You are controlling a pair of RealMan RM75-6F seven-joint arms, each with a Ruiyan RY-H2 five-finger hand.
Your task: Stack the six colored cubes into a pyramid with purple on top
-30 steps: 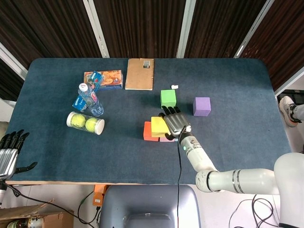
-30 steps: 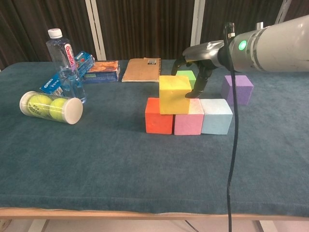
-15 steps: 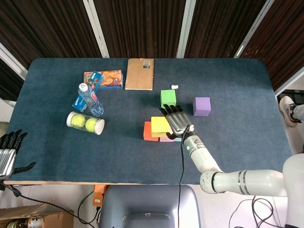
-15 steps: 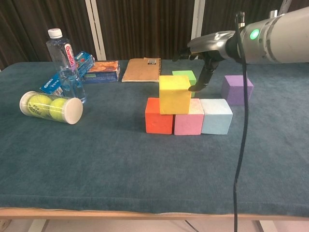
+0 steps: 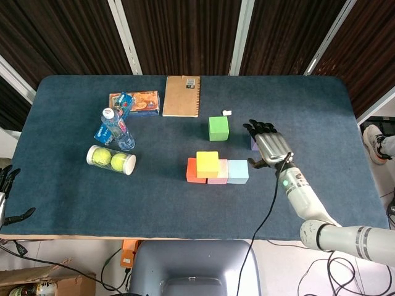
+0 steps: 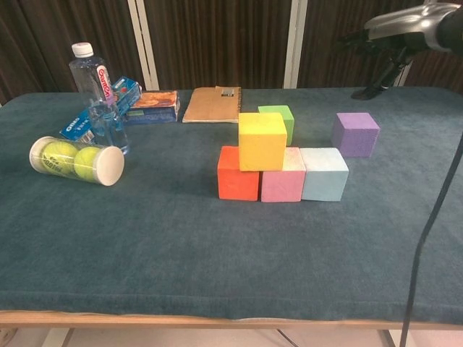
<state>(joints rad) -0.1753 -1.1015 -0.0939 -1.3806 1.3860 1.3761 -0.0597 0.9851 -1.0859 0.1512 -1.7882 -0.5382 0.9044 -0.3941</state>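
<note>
The right hand (image 5: 269,147) had lifted clear of the yellow cube (image 5: 208,163), fingers apart, holding nothing. Yellow sat on the orange (image 5: 192,172) and pink cubes (image 6: 282,184). Green (image 5: 218,127) and purple (image 6: 355,134) remained on the table (image 5: 74,185), unstacked.

Dark slatted wall (image 5: 185,31) — blue-clothed table (image 5: 308,105)
</note>
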